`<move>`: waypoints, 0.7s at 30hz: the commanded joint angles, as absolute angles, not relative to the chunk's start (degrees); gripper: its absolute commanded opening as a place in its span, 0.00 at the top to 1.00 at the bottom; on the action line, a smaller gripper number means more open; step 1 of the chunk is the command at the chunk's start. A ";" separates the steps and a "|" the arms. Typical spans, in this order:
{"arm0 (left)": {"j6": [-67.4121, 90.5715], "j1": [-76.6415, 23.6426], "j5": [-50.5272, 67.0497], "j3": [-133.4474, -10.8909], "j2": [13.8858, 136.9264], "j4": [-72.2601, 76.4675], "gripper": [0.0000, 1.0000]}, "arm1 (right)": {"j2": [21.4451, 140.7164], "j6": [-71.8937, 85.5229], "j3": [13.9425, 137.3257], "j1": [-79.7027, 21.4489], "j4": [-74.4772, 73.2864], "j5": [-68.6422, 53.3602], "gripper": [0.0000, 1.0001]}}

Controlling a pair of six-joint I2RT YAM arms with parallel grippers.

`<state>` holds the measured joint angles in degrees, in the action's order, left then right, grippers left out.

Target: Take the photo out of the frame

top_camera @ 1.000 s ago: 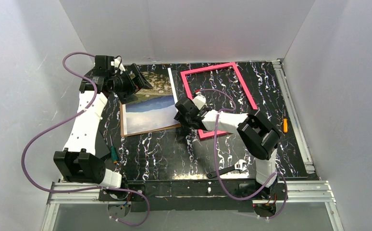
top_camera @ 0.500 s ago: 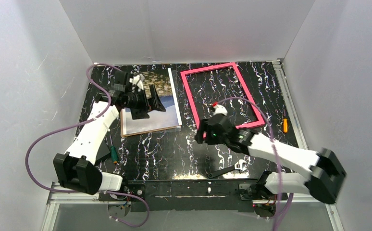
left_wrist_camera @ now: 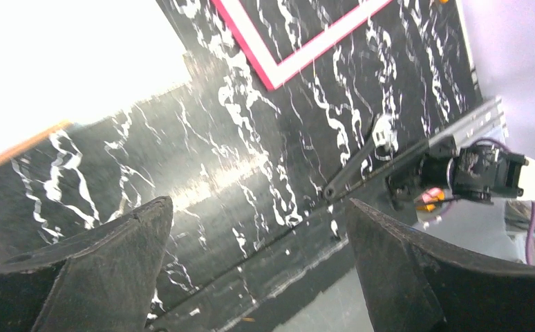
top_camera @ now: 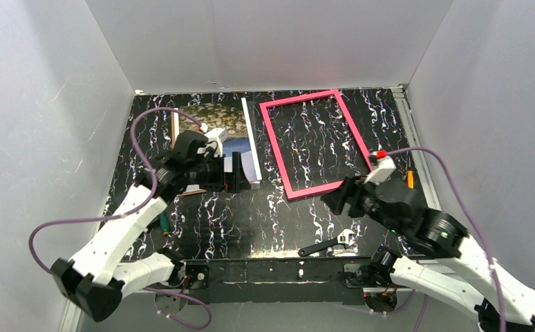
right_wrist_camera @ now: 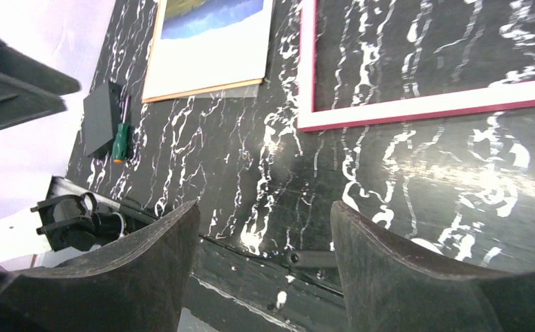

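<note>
The photo point(top_camera: 236, 145) lies flat at the back left on a brown backing board point(top_camera: 175, 128), its white strip toward the frame; my left arm covers its near part. The pink-red frame point(top_camera: 273, 149) lies to its right, the black marbled table showing through it. My left gripper point(top_camera: 236, 173) hovers open over the photo's near edge, nothing between its fingers. In the left wrist view the photo point(left_wrist_camera: 64, 62) is washed out white. My right gripper point(top_camera: 337, 200) is open and empty, off the frame's near right corner. The right wrist view shows the photo point(right_wrist_camera: 209, 41) and the frame point(right_wrist_camera: 424, 104).
A black wrench point(top_camera: 327, 243) lies near the table's front edge. A green-handled screwdriver point(top_camera: 163, 223) lies by the left arm, and an orange-handled one point(top_camera: 410, 180) by the right rail. White walls close in three sides.
My right arm has drawn back from the frame toward the near right, its jaws opening wider. My left arm has swung from the back left down over the photo's near edge.
</note>
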<state>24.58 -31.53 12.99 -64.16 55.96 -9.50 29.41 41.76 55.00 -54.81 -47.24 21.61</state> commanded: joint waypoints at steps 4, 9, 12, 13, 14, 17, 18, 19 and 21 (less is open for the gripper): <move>17.27 -31.73 1.17 -70.23 46.36 -6.54 0.02 | 24.69 37.25 69.85 -54.75 -61.69 29.91 0.20; 14.32 -31.72 -2.77 -73.62 43.80 -5.22 0.02 | 22.56 35.05 77.13 -54.75 -62.80 31.42 0.17; 12.29 -31.73 -4.03 -76.25 43.81 -6.08 0.02 | 20.84 34.93 78.86 -54.76 -61.56 31.88 0.16; 11.54 -31.73 -4.27 -76.89 43.78 -6.07 0.02 | 20.17 34.47 78.90 -54.76 -60.73 31.90 0.16; 10.85 -31.73 -4.49 -77.51 43.77 -6.06 0.02 | 19.50 33.80 78.88 -54.76 -59.82 31.88 0.16; 9.32 -31.73 -5.04 -79.13 44.29 -6.11 0.02 | 18.17 31.67 78.33 -54.76 -57.53 32.43 0.16; 8.72 -31.77 -5.04 -79.46 44.60 -5.91 0.02 | 17.86 31.27 78.21 -54.73 -57.03 32.79 0.15; 8.44 -31.73 -4.97 -79.75 45.02 -5.81 0.02 | 17.51 30.86 78.09 -54.75 -56.51 33.11 0.15; 7.76 -31.71 -4.73 -80.55 46.07 -5.90 0.02 | 16.52 30.19 77.47 -54.73 -54.92 33.42 0.15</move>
<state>10.98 -31.53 -3.40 -77.97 44.40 -7.01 18.04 33.12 77.91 -54.76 -60.01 31.31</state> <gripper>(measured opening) 0.980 0.851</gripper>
